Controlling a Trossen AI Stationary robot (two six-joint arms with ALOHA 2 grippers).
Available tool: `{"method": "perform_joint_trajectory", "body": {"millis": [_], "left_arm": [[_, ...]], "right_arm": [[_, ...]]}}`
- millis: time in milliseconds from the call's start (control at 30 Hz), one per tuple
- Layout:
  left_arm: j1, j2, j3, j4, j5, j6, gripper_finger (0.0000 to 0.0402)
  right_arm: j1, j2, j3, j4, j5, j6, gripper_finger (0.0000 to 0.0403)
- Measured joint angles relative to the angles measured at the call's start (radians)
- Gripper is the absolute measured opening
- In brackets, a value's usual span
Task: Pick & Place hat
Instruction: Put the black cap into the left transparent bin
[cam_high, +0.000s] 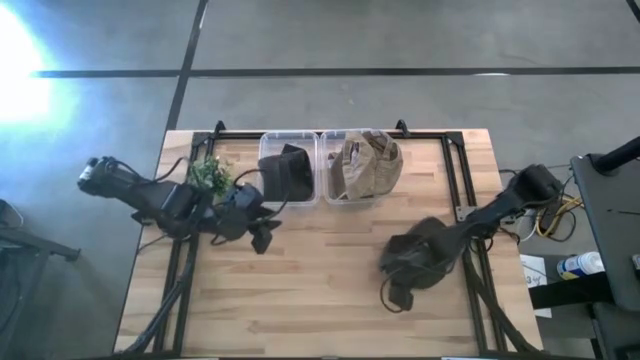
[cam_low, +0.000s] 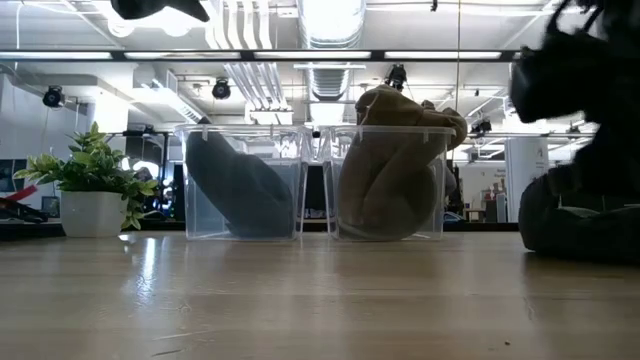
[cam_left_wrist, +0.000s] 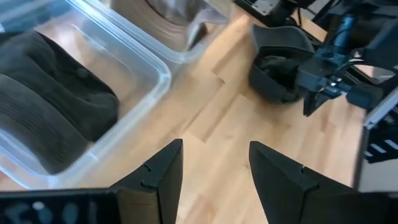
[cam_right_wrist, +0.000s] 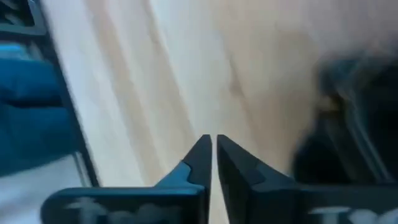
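Resting near my tabletop's (cam_high: 300, 290) right edge: a dark, crumpled hat (cam_high: 420, 255).
I see the right claw (cam_high: 398, 296) pinched nearly shut, holding nothing; the left claw (cam_high: 262, 238) is spread open, also holding nothing.

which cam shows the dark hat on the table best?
Left wrist view: the dark hat sits open side up on the wood with the right hand beside it. High view has the arm covering most of it; low view clips it at the edge; right wrist view blurs it.
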Motion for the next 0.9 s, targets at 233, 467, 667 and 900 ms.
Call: {"method": "perform_joint_trajectory", "body": {"millis": [233,467,667,900], "left_arm": [[-0.114,0.000,0.000,0.000,-0.028,-0.085,0.0177],[-0.252,0.006,-0.024,0.002,-0.173,-0.167,0.0177],[-0.301,0.007,-0.094,0.028,-0.220,-0.271,0.0177],[-0.315,0.008,-0.151,0.106,-0.219,-0.288,0.0177]], "right_arm": [[-0.060,-0.008,0.112,0.061,0.030,-0.053,0.0009],[-0.099,-0.056,0.339,-0.435,0.206,-0.186,0.0009],[-0.100,-0.042,0.493,-1.057,0.366,-0.148,0.0009],[-0.097,-0.004,0.306,-1.097,0.155,-0.005,0.0009]]}}
